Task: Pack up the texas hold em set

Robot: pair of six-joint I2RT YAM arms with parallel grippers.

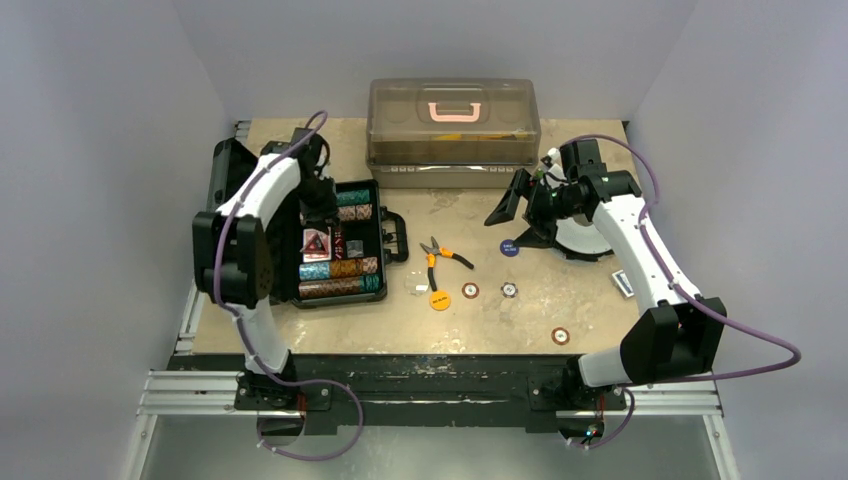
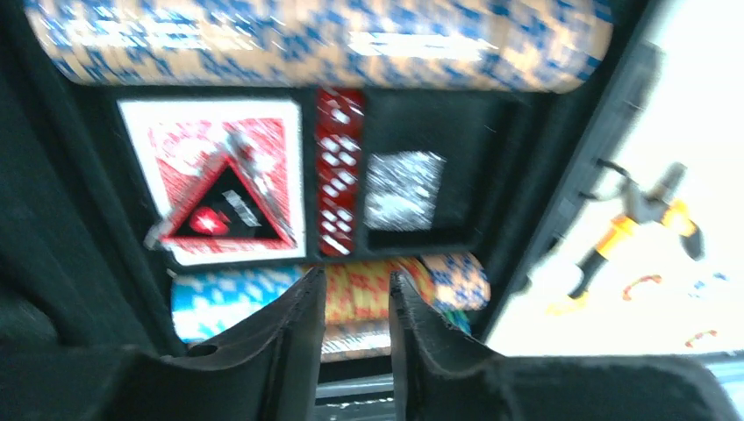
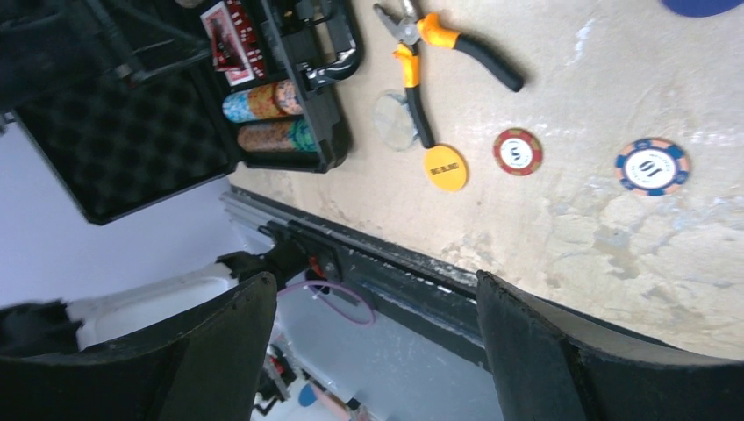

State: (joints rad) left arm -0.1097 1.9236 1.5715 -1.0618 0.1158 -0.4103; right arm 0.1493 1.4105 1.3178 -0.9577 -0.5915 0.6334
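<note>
Lying open at the left of the tan counter (image 1: 500, 325), the small black plastic briefcase (image 3: 114, 132) holds rows of teal and brown poker chips (image 1: 340, 268), a red-backed card deck (image 2: 219, 189) and tiny red dice (image 2: 338, 171). The left pincer (image 2: 355, 282) hovers just above it, fingers narrowly apart with nothing between them. To its right lie orange-handled pliers (image 1: 445, 255), a yellow disc (image 1: 439, 299) and a loose red-and-white chip (image 1: 470, 290), while the right pincer (image 3: 375, 289) hangs wide and empty above the counter.
</note>
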